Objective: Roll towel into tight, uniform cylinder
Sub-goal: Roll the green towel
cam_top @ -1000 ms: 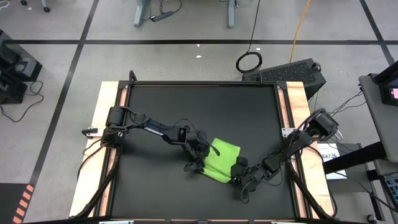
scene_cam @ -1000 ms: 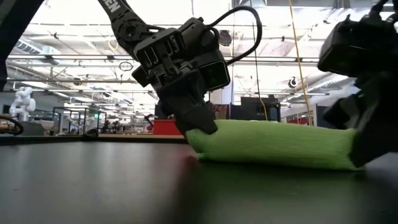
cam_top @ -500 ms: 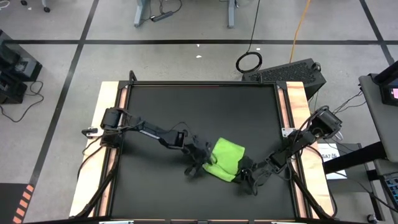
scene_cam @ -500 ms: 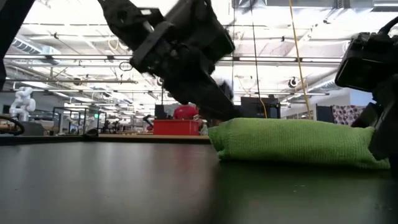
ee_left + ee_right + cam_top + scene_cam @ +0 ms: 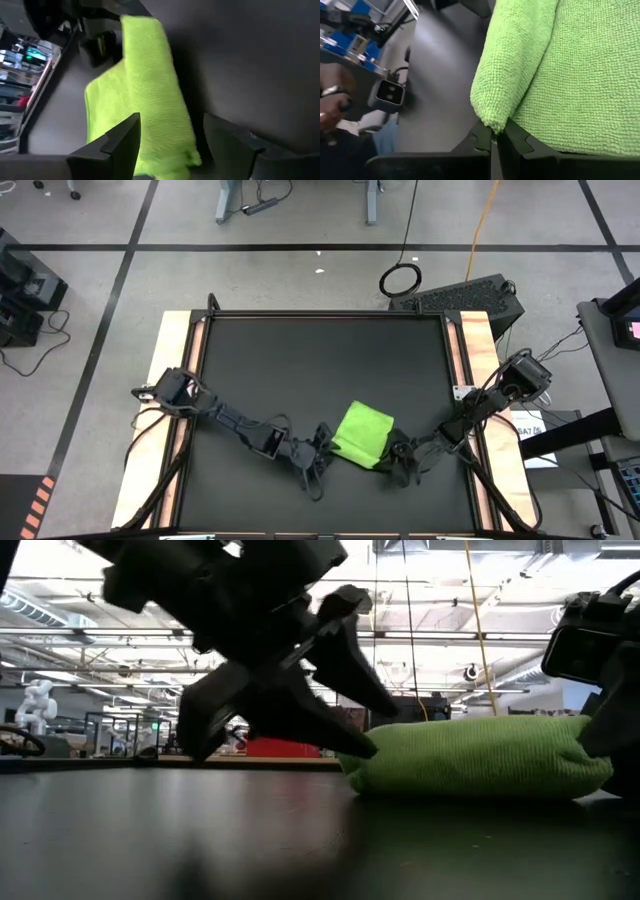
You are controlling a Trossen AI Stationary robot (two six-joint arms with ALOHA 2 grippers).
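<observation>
The lime-green towel [image 5: 362, 433] lies in a thick folded bundle on the black table [image 5: 300, 350], near the middle. My left gripper [image 5: 318, 455] is open at the bundle's left side. In the left wrist view its two fingers [image 5: 120, 145] stand on either side of the towel's end [image 5: 150, 100]. My right gripper [image 5: 398, 455] is shut at the bundle's right side, low on the table. My left gripper is open around the towel's end, and I cannot tell whether a finger touches the cloth. My right gripper meets the towel's folded corner [image 5: 492, 122] with its shut fingertips, coming level from the table's right. Cloth lies over one finger [image 5: 535, 150]. Whether any layer is caught between the tips cannot be told.
Light wooden rails [image 5: 178, 340] run along the table's left and right sides. Bare black surface stretches from the towel to the far edge. A dark case [image 5: 470, 298] and cables lie on the floor beyond the far right corner.
My left gripper has opened and let go of the towel, then drawn back toward the table's near edge and dropped low. The towel has shifted a little toward the right edge and now sits as a shorter, thicker bundle. My right gripper has edged right with it.
</observation>
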